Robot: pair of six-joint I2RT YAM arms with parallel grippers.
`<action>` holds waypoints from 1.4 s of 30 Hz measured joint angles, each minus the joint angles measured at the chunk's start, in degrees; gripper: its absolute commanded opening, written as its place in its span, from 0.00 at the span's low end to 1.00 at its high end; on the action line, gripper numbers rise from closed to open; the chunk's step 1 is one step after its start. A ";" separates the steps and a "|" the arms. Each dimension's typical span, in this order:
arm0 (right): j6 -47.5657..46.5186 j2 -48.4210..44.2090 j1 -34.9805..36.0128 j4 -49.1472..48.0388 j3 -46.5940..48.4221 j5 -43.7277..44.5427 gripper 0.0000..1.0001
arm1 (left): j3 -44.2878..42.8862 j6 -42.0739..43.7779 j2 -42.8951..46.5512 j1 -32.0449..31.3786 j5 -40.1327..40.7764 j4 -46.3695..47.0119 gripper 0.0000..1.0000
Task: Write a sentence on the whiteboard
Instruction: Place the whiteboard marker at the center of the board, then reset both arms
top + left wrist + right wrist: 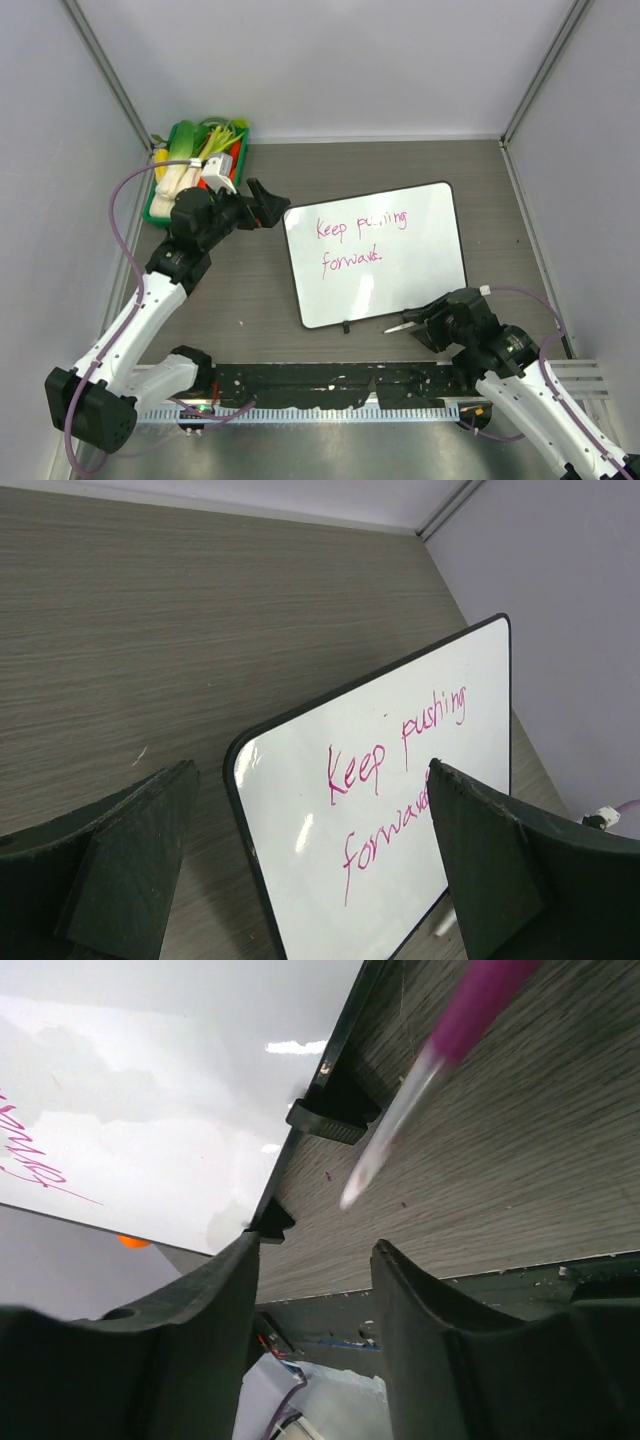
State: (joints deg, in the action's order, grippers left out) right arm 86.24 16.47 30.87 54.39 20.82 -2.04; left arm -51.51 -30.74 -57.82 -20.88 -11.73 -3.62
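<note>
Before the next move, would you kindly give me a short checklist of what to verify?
1. Sentence on the whiteboard finished: ok, it reads "Keep pushing forward."
2. Right gripper free of the marker: not yet, jaws opening, marker still at the fingers.
3. Marker at rest on the table: not yet, blurred in the wrist view.
4. Left gripper open and empty: ok.
5. Left gripper clear of the board's corner: ok.
</note>
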 measured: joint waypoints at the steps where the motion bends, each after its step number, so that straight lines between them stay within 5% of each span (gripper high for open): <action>1: 0.24 0.00 0.00 0.04 -0.15 0.11 0.66 | 0.00 0.02 0.00 0.00 0.07 -0.11 1.00; 4: 1.01 0.00 0.00 0.11 -0.52 0.33 0.78 | 0.00 0.20 0.15 0.00 0.28 -0.35 1.00; 22: -2.45 2.45 0.00 -5.09 -0.66 1.64 0.82 | 0.00 1.03 0.90 0.00 0.94 -0.57 1.00; 42: -33.64 28.61 0.00 -15.85 21.99 11.23 0.82 | 0.02 1.20 0.81 0.00 1.73 -0.57 1.00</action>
State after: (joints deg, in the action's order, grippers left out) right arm 52.60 45.08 30.87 38.54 42.81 9.19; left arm -51.48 -29.54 -57.01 -20.88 -10.00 -4.19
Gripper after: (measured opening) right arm 0.824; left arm 0.994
